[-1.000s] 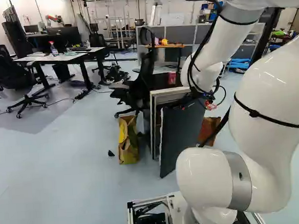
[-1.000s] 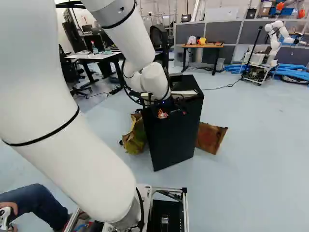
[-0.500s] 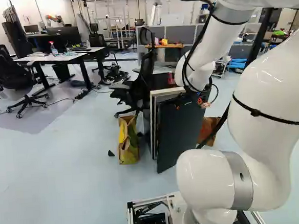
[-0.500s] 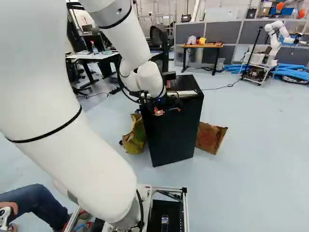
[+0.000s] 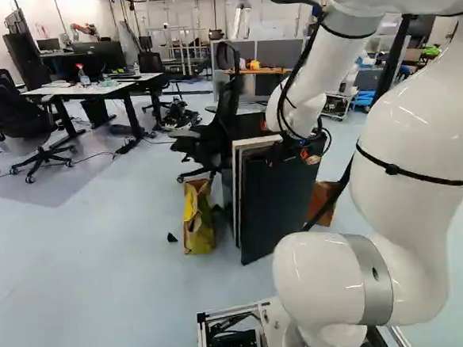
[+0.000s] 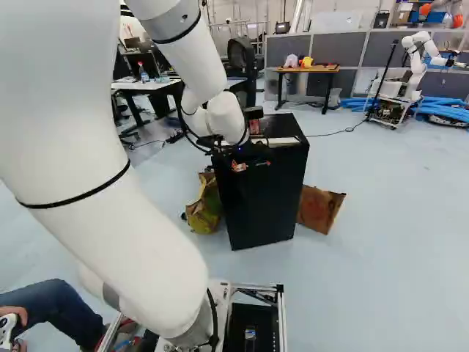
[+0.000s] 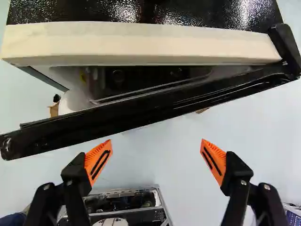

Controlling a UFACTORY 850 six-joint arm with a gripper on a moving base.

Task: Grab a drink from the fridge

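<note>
gripper (image 6: 253,165): fingers apart, slotted orange wedge pads (image 7: 98,161) | fridge door (image 7: 141,110): glossy black slab, ajar | fridge top (image 7: 188,12): pebbled black

One fridge (image 6: 267,202) is recorded, fitted with one door (image 7: 117,113). One yellow-and-brown bag (image 5: 197,227) and one brown package (image 6: 319,210) are counted on the floor. One wooden-topped worktop (image 6: 322,70), one spray bottle (image 5: 83,76) and at least three office chairs (image 5: 8,110) are noted. Other robots are listed, two in number.

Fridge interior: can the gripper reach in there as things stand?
Probably not: the fridge door stands only ajar, lying between the open gripper and the fridge interior, and the gap looks too narrow.
</note>
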